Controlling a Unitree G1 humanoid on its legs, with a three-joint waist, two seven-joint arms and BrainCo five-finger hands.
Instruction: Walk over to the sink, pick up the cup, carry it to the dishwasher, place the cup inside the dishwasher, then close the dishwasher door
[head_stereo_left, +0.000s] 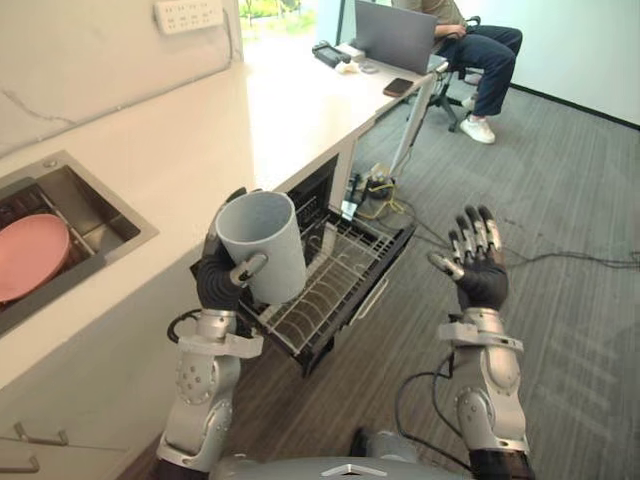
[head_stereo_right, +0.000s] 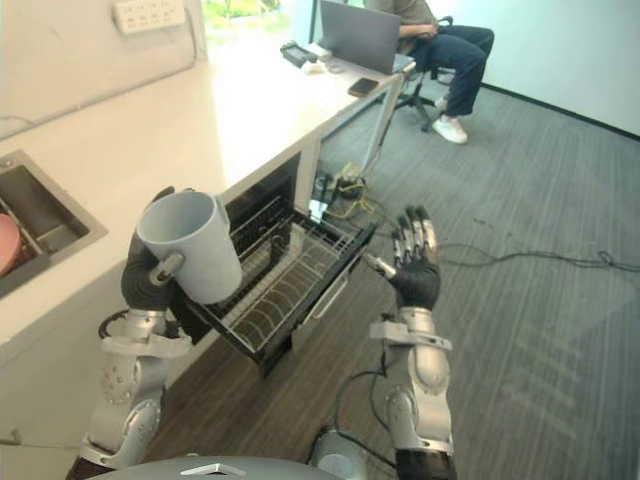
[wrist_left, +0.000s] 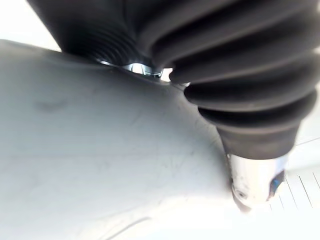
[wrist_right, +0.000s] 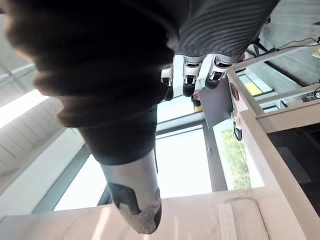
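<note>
My left hand is curled round a grey cup, thumb across its front, holding it upright in the air beside the counter edge. The cup's grey wall sits close against that hand in the left wrist view. Just right of the cup, the dishwasher stands open with its wire rack pulled out and nothing in it. My right hand is raised over the floor to the right of the rack, fingers straight and spread, holding nothing.
A sink with a pink plate is set in the white counter at the left. A person sits on a chair by a laptop at the counter's far end. Cables lie on the grey floor.
</note>
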